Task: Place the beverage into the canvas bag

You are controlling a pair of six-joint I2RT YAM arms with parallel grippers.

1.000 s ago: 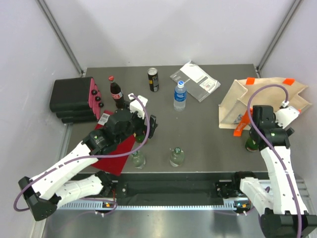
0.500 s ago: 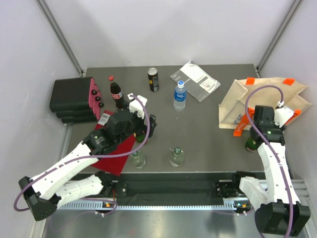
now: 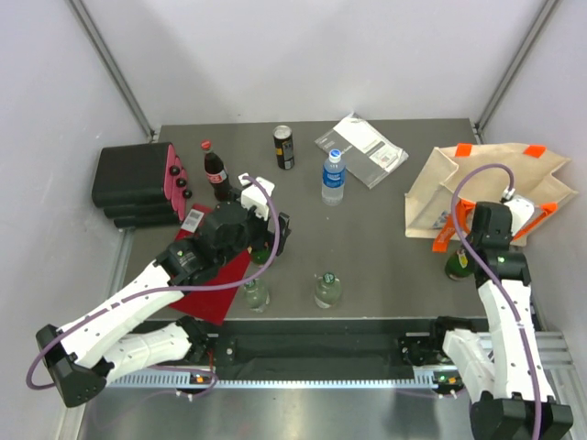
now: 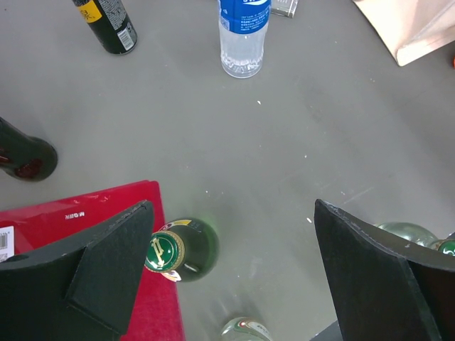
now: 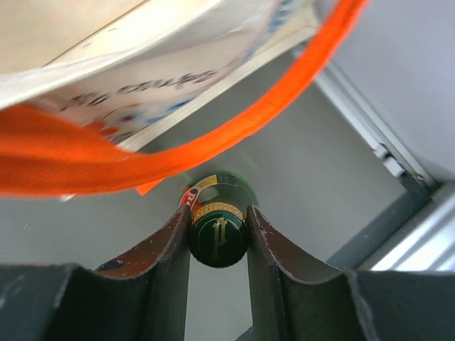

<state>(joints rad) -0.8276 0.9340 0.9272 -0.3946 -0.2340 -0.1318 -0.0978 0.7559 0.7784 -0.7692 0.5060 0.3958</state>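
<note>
A green glass bottle with a green and gold cap, the beverage, stands upright at the table's right edge, just in front of the canvas bag. My right gripper is shut on the bottle's cap, one finger on each side. The beige canvas bag lies behind it, and one orange handle hangs across the right wrist view above the bottle. My left gripper is open wide over the table's left middle, above a second green bottle, touching nothing.
A water bottle, a dark can, a cola bottle and a grey packet stand at the back. Two clear glass bottles are near the front. A black case and a red packet lie left.
My right gripper has closed onto the green bottle's cap, and its wrist has shifted slightly. The left arm has not moved.
</note>
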